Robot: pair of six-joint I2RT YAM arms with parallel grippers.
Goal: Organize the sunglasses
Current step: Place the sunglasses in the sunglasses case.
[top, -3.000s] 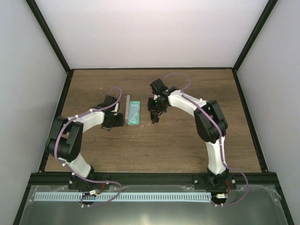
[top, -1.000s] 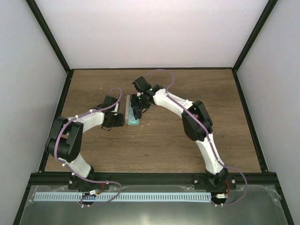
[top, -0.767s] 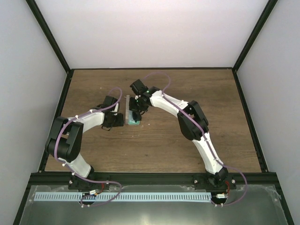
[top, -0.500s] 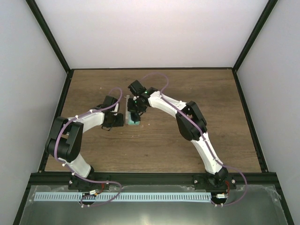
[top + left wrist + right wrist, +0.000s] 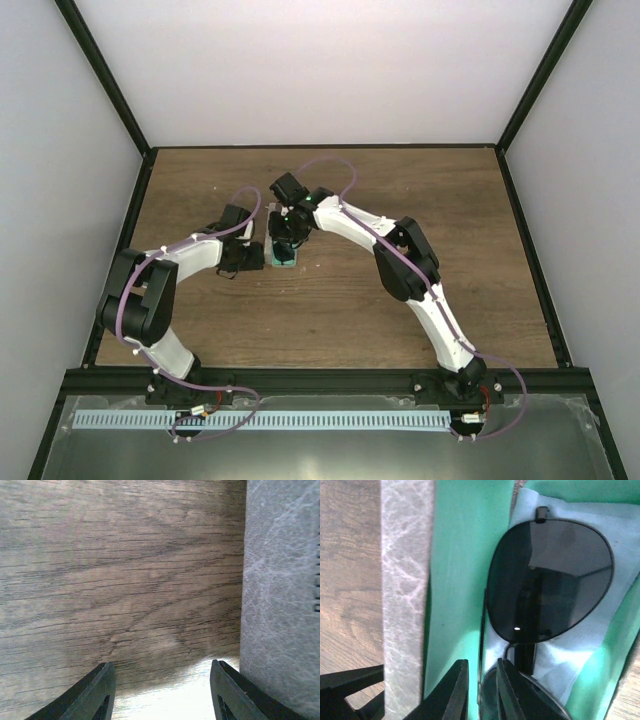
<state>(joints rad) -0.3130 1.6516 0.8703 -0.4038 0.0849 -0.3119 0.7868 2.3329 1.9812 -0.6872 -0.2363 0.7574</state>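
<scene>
The sunglasses (image 5: 550, 580), with a thin black frame and dark lenses, lie lens-up on the light blue cloth (image 5: 600, 645) inside the green-lined grey case (image 5: 405, 580). My right gripper (image 5: 482, 680) is low over the case (image 5: 285, 258), its jaws close together around the thin frame edge beside the lower lens. In the top view the right gripper (image 5: 285, 235) partly hides the sunglasses. My left gripper (image 5: 160, 690) is open and empty, low over the wood, with the case's grey wall (image 5: 280, 580) just off its right fingertip. It sits at the case's left side (image 5: 246, 256).
The wooden table (image 5: 365, 284) is bounded by black frame rails and white walls. The two arms arch towards each other over the table's middle left. A metal channel runs along the near edge below the arm bases.
My right gripper has carried the sunglasses leftward from the bare wood right of the case to a spot over the case. The left arm has stayed put.
</scene>
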